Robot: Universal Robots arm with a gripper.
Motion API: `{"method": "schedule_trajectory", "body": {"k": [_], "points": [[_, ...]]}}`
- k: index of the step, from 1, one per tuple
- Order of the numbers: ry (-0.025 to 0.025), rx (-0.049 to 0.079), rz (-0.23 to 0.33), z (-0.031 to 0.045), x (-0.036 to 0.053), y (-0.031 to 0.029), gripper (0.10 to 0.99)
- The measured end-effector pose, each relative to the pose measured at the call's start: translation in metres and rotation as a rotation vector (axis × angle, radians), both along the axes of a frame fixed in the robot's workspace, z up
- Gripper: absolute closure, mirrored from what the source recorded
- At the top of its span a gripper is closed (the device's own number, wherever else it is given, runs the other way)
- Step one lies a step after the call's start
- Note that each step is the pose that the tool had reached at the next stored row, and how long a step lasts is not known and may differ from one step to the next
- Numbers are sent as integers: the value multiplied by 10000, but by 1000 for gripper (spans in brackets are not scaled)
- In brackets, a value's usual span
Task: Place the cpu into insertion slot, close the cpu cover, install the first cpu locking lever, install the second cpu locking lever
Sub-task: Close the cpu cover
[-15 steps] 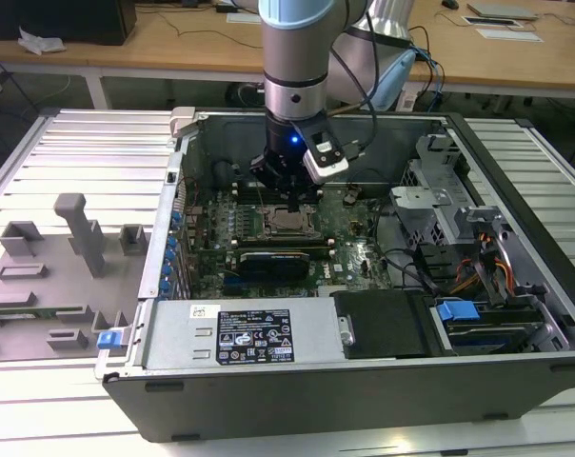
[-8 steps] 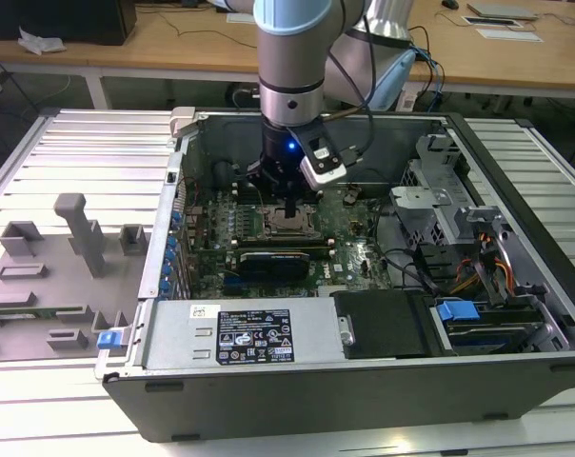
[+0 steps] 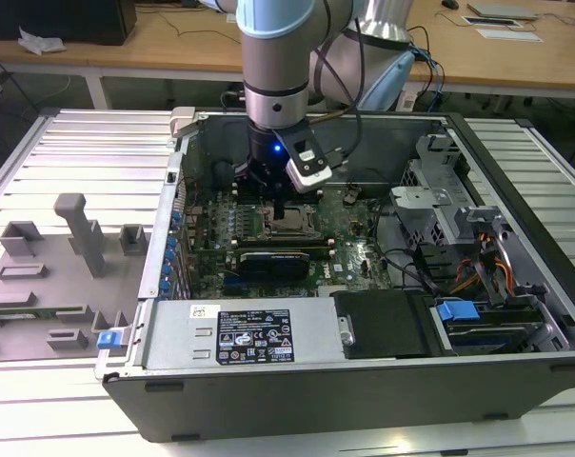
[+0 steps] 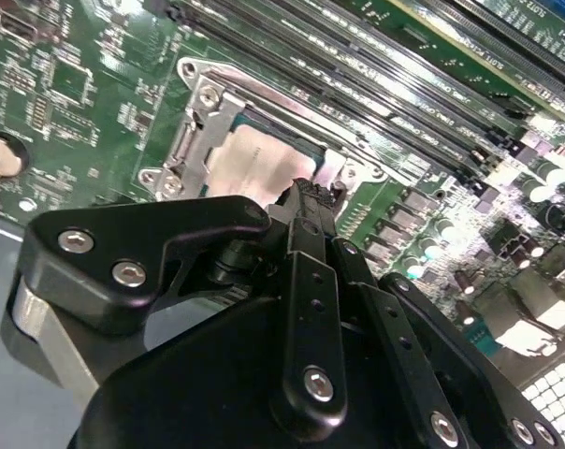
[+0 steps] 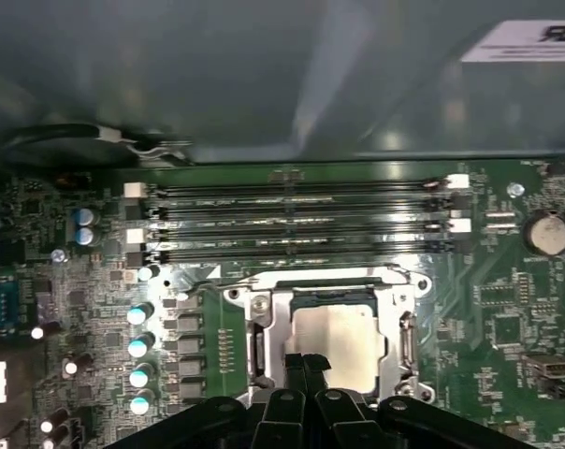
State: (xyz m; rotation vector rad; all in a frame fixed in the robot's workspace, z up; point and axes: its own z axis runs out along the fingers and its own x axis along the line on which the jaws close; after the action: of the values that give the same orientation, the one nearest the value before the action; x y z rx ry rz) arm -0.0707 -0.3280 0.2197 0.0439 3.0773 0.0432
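The cpu lies flat in the insertion slot on the green board, its pale metal top showing through the window of the cpu cover. That silvery cover is folded down around the chip. A thin metal lever rod runs along the socket's side nearest the memory slots. My gripper hangs just over the socket's edge, its black fingers pressed together and shut with nothing visible between them. Its tips sit at the chip's edge. In the exterior view the gripper reaches down inside the open computer case.
Several long black memory slots run beside the socket. A black graphics card lies on the socket's other side, with the power supply beyond it. Case walls, drive cage and cables surround the board. Capacitors stand nearby.
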Motion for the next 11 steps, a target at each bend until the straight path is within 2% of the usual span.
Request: {"method": "schedule_trajectory", "body": {"k": [8,11], "points": [[-1,1,458,-61,-81,23,980],[0,3,619,-92,-83,26,980]]}}
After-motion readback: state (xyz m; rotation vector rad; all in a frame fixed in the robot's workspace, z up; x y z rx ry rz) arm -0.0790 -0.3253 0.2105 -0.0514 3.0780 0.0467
